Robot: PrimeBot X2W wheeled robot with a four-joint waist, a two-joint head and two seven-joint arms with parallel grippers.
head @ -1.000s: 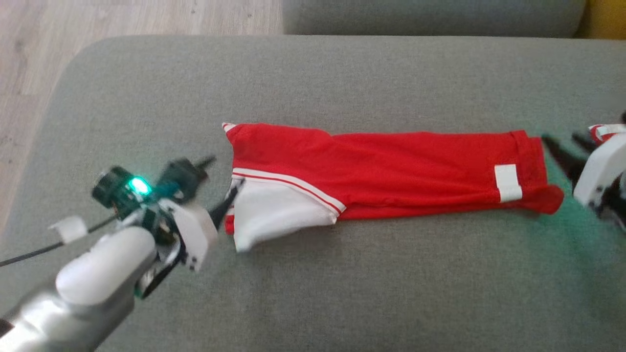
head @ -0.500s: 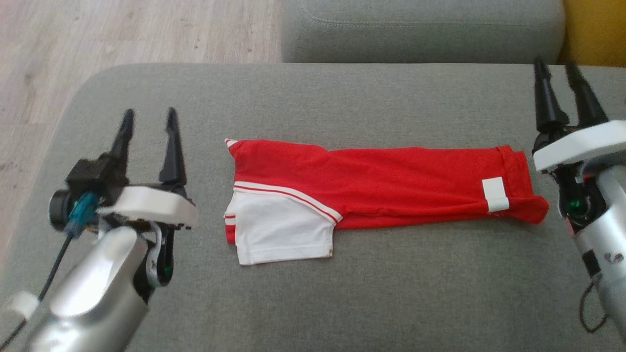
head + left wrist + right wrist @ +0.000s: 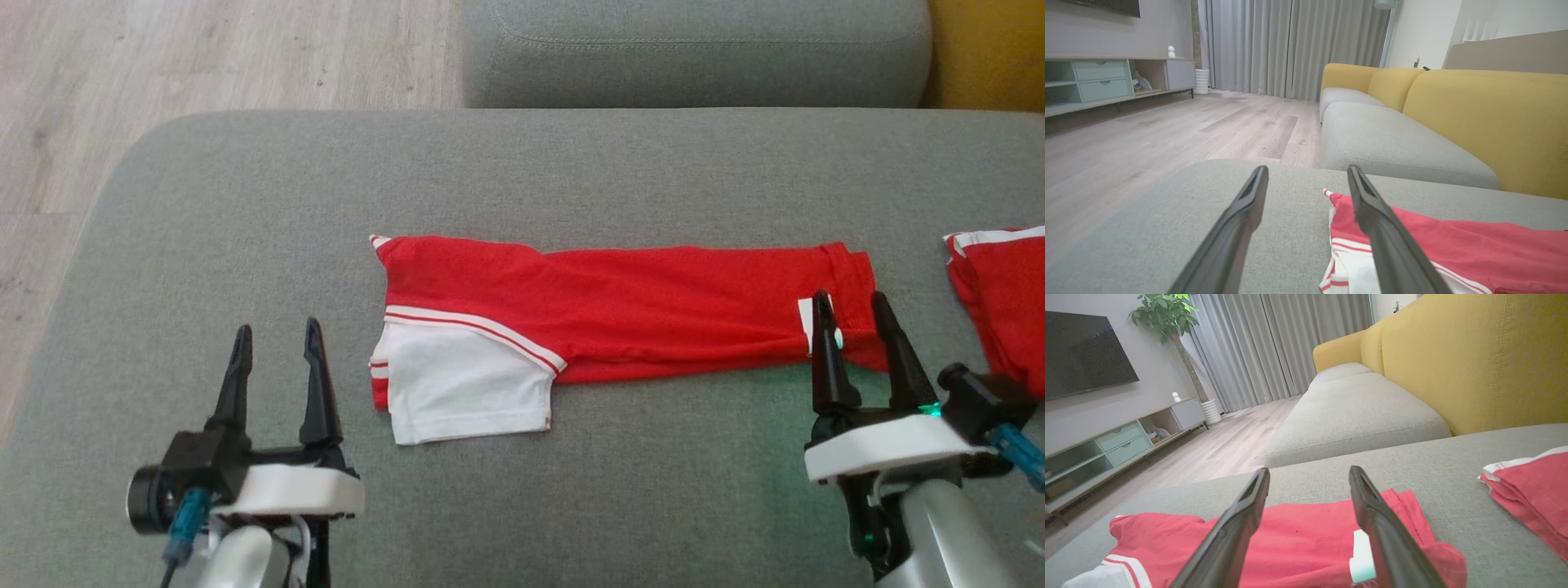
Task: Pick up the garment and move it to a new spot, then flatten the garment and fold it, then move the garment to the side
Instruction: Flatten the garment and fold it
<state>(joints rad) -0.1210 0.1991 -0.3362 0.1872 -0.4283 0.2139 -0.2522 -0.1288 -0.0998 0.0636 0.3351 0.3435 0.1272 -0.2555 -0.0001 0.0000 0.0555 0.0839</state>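
Observation:
The garment (image 3: 637, 314) is a red shirt with a white sleeve, folded into a long strip across the grey sofa cushion (image 3: 522, 171). It shows too in the left wrist view (image 3: 1474, 253) and the right wrist view (image 3: 1298, 543). My left gripper (image 3: 276, 336) stands open near the cushion's front, to the left of the white sleeve (image 3: 465, 392), holding nothing. My right gripper (image 3: 853, 304) is open too, its tips over the strip's right end by the white tag (image 3: 807, 325), with no cloth pinched between them.
A second red folded garment (image 3: 1000, 298) lies at the cushion's right edge. Another grey cushion (image 3: 694, 49) and a yellow sofa back (image 3: 1474, 359) lie beyond. Wooden floor (image 3: 122, 82) runs to the left of the cushion.
Both arms have pulled back from the garment's ends to the near side, fingers pointing forward. The camera has tilted, so the picture has shifted. The strip lies as before.

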